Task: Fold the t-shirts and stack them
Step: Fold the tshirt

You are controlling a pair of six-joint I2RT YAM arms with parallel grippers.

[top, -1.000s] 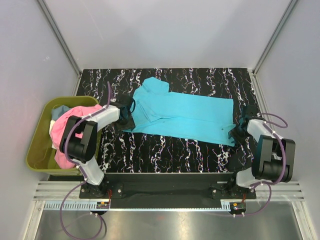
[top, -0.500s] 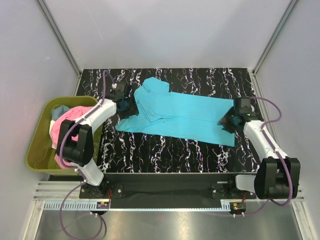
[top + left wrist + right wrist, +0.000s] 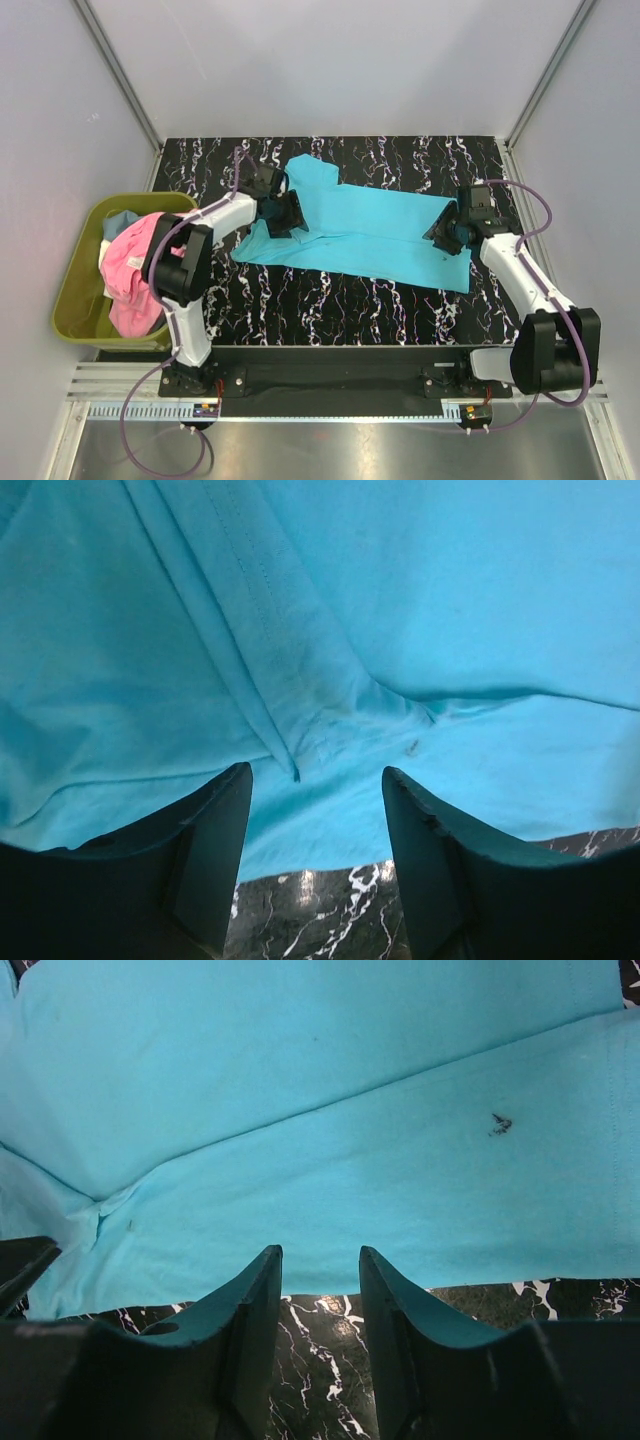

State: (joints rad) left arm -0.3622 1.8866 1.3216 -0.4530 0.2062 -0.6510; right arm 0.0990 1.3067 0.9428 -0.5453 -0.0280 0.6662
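The turquoise t-shirt lay stretched across the middle of the black marbled table. One long edge looked turned over on itself, but I'd say it was far from a finished fold, and nothing was stacked yet. The left gripper stood at its 9 o'clock end by the sleeve and the right gripper at its 3 o'clock end, both with jaws apart and empty. Further out at 9 o'clock, the pink t-shirt and a bluish-grey one lay heaped in the olive bin, unfolded.

- Place was a robotics lab test cell.
- White panels on aluminium struts enclosed the marbled bench.
- Left arm and right arm sat bolted to a base plate.
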